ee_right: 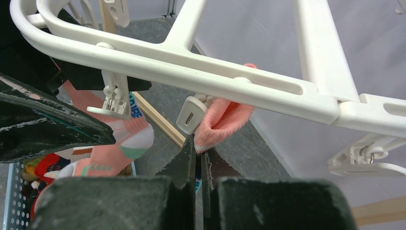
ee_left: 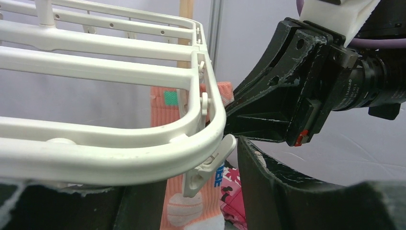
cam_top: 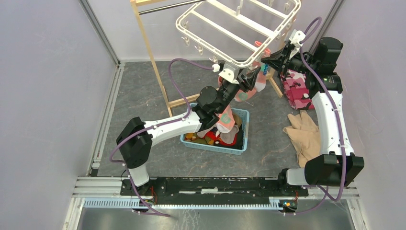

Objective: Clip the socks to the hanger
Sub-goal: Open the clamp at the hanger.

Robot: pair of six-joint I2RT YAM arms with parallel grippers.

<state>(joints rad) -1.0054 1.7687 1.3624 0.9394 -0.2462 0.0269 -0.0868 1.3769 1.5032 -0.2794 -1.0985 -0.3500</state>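
Presently, the hanger [ee_left: 95,158] sits tilted at the 12 o'clock end of the table, and both arms reach up to its near corner at roughly 1 o'clock. The right gripper [ee_right: 198,153] has its jaws pressed together. A fold of the salmon-pink sock [ee_right: 225,122] appears nipped at their tips, just beneath the rim and touching a clip [ee_right: 191,115], evidently to present fabric to that clip's mouth. The left gripper [ee_left: 191,196] stands with jaws apart, straddling a neighbouring clip [ee_left: 208,165] without visibly pressing it. In my judgement it is placed to steady the rim or work a clip. Whether any clip has bitten the sock cannot be told. More socks [cam_top: 215,136] lie in the blue basket [cam_top: 215,146] near table centre.
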